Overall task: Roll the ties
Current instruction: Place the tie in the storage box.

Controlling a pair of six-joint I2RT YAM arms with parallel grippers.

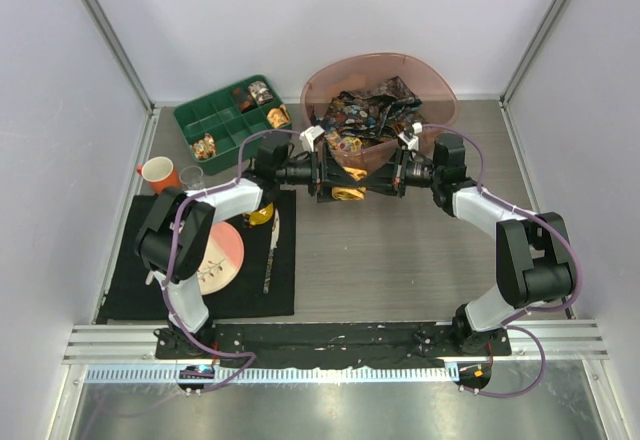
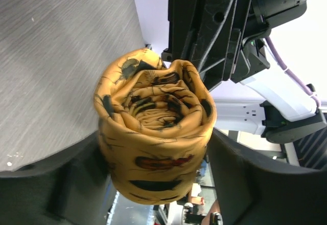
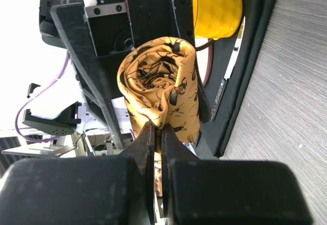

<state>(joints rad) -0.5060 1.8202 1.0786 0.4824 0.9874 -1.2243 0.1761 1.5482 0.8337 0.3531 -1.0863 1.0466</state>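
The yellow-orange tie with dark insect prints (image 1: 348,192) is wound into a tight roll and held in the air between both grippers, in front of the pink bowl. My left gripper (image 1: 328,176) is shut on the roll's sides; in the left wrist view the roll (image 2: 153,133) fills the gap between the jaws of the gripper (image 2: 156,179). My right gripper (image 1: 393,176) faces it and is shut on the roll's loose edge (image 3: 161,87), pinched at the tips of the gripper (image 3: 158,133). Several dark, many-coloured ties (image 1: 365,115) lie piled in the bowl.
The pink bowl (image 1: 440,90) stands at the back centre. A green compartment tray (image 1: 215,120) with small items is at the back left. An orange cup (image 1: 157,172), a glass (image 1: 192,176), a plate (image 1: 225,255) and a knife (image 1: 270,255) sit on or by the black mat (image 1: 130,290).
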